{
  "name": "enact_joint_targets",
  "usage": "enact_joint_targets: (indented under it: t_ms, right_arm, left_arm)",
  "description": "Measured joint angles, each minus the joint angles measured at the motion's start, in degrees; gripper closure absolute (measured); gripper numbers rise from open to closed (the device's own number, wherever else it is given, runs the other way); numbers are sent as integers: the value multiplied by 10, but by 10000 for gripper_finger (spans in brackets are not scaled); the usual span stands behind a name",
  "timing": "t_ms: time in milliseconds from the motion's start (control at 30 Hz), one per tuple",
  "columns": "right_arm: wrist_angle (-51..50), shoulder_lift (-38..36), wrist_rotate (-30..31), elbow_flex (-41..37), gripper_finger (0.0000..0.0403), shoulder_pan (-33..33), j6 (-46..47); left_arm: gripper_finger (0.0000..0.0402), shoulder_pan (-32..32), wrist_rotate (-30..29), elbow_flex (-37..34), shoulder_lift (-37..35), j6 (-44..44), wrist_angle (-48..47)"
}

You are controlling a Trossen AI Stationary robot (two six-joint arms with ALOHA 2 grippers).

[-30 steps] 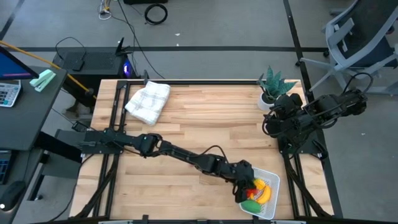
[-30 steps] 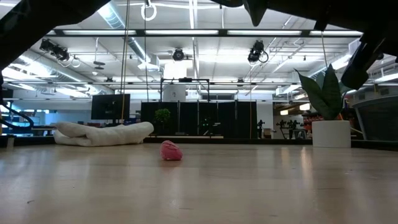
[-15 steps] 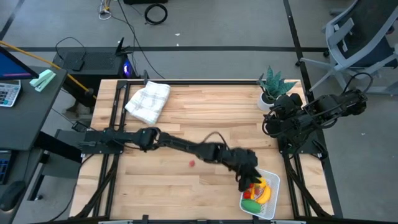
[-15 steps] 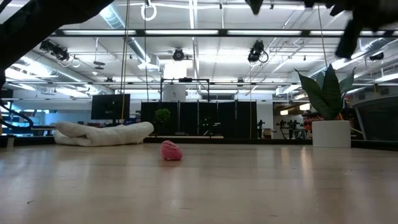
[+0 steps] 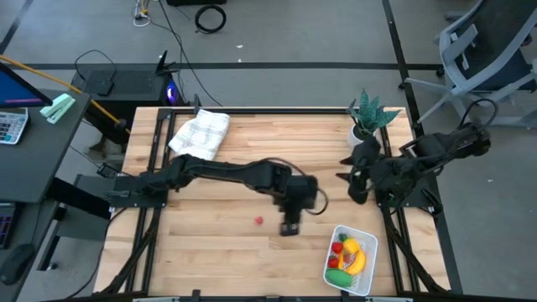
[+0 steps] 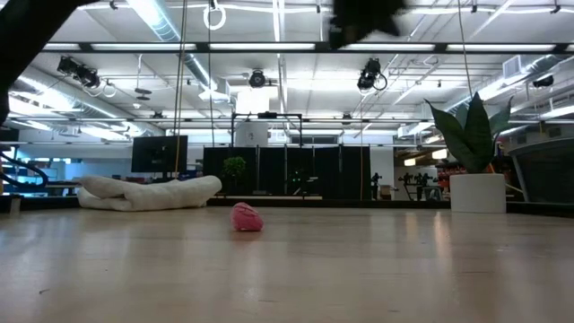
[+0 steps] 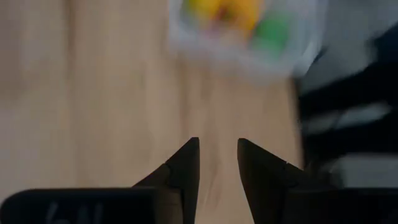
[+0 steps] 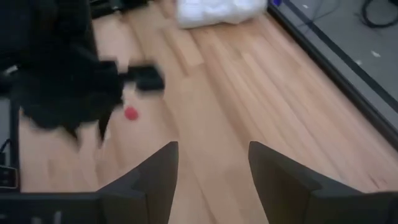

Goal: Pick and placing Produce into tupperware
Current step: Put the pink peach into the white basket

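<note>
The left gripper [image 5: 289, 228] hangs over bare table [image 5: 235, 159] between a small red piece [image 5: 258, 221] and the white basket [image 5: 367, 243], its fingers a narrow gap apart and empty. The basket sits at the table's near right corner holding a banana [image 5: 356, 255], a green piece [image 5: 338, 276] and red pieces [image 5: 337, 248]. The right gripper [image 5: 352, 176], fingers wide, reaches in by the potted plant [image 5: 367, 111].
</note>
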Motion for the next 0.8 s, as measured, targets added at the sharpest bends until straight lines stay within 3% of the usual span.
enact_joint_targets:
  t_ms: [200, 267, 333, 433, 533, 600, 733, 800]
  right_arm:
    - [32, 71, -40, 0, 199, -1, -14]
    - [41, 101, -47, 0, 199, -1, -25]
    - [77, 136, -60, 0, 199, -2, -63]
    - [169, 190, -96, 0, 201, -2, -121]
    - [277, 246, -136, 0, 206, -6, -158]
    - [326, 281, -167, 0, 208, -18, -157]
    - [387, 359, -284, 0, 213, -58, -116]
    - [405, 396, -305, 0, 217, -70, -113]
  left_arm:
    - [295, -42, -153, 0, -65, -37, -307]
    - [299, -54, -198, -15, -91, -77, -302]
    - [303, -64, -207, -39, -130, -116, -295]
    - [310, -70, -241, -38, -167, -209, -311]
    - [318, -76, -266, -46, -196, -247, -296]
    - [322, -77, -289, -47, -219, -280, -308]
    - [331, -78, -311, -70, -264, -319, -311]
    - [334, -77, -323, -75, -283, -338, -307]
